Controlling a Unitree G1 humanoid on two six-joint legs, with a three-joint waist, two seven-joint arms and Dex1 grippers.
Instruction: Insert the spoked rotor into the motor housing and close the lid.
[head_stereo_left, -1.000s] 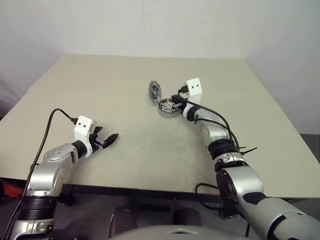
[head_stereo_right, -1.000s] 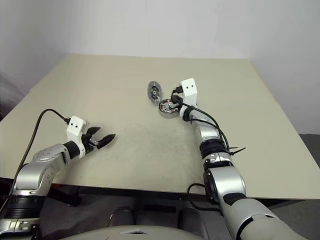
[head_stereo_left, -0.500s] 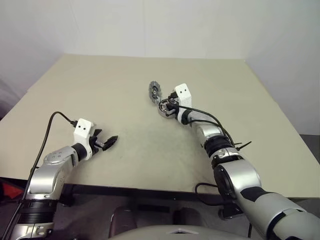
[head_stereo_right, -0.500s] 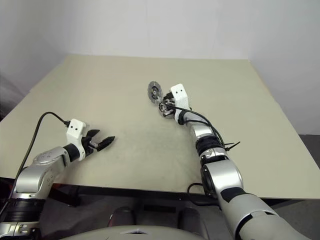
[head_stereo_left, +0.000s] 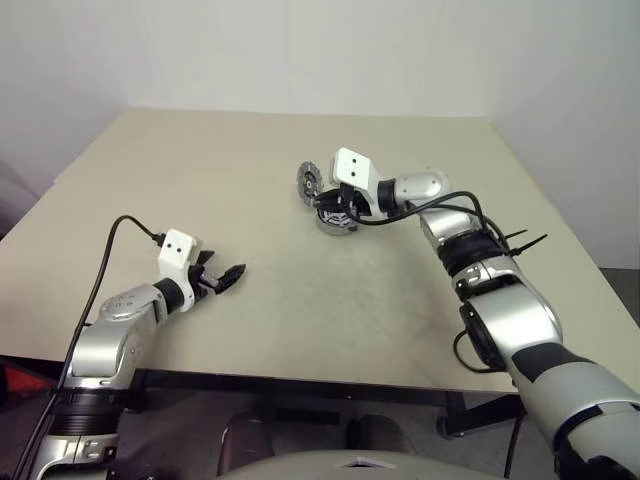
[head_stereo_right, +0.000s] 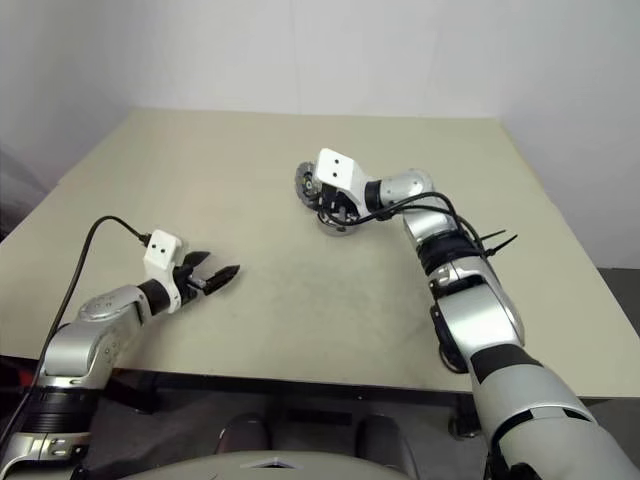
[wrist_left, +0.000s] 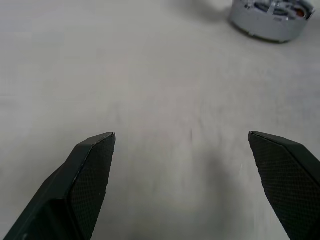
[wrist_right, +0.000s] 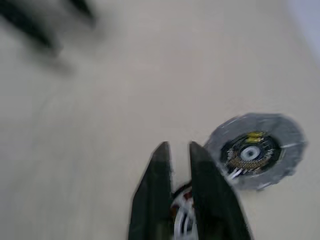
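Right gripper: we see its two black fingers standing close together with a narrow slit between them and nothing caught in it; it hangs just over the motor housing, the arm reaching in from the right side of the table.
Motor housing: a round silver cup resting flat on the table, near the middle and toward the far half; in the left wrist view its silver wall and a bit of copper inside show at the far edge.
Rotor: we see silver spokes and a dark rim lying inside the cup in the left wrist view, so it sits in the housing; how fully it is seated we cannot tell.
Lid: the grey ribbed disc with a dark centre and small yellow-green marks stands tilted up on edge just beside the housing, on its far left side; whether the two touch we cannot tell. It is not on the housing.
Left gripper: wide open and empty, its fingers spread over bare tabletop, well apart from the housing, on the near left of the table.
Table: a plain beige top.
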